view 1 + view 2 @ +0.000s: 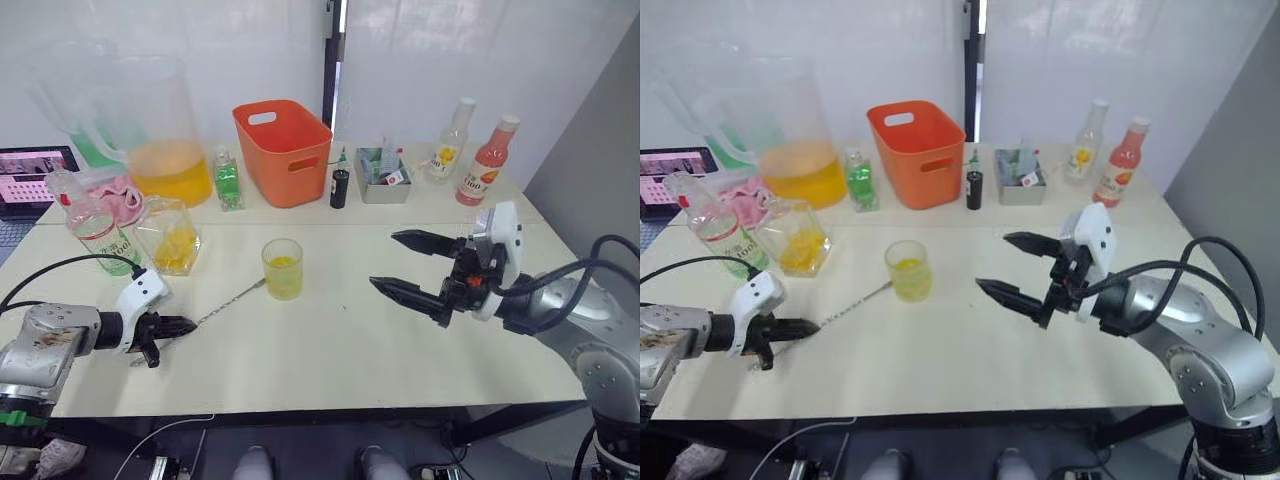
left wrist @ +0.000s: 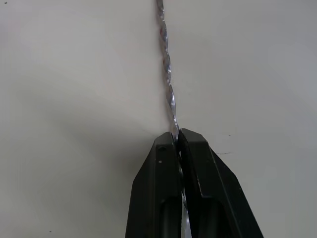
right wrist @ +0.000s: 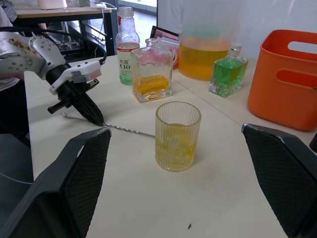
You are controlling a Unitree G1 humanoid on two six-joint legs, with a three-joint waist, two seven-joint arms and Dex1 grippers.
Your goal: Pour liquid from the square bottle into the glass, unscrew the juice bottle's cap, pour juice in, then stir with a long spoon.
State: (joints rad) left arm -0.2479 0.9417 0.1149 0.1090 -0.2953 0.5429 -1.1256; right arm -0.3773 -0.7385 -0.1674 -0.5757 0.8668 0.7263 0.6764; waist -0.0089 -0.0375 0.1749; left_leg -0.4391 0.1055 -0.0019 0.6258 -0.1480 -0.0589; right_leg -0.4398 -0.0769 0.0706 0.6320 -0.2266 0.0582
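Left tool [image 1: 186, 324] pinching long spoon [image 1: 232, 301] — flat, stem end toward glass [image 1: 283, 268]

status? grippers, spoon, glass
Left gripper shut on spoon, lying flat on table. Right gripper open, empty, right of glass. Glass part full, yellow. Nothing between spoon and glass.

We read "C10" in dark print on the juice bottle's [image 3: 127, 44] label, small characters above it too blurred to make out; the pink-labelled bottle [image 1: 486, 163] shows "100" on its label, and no other label or sign gives us readable text
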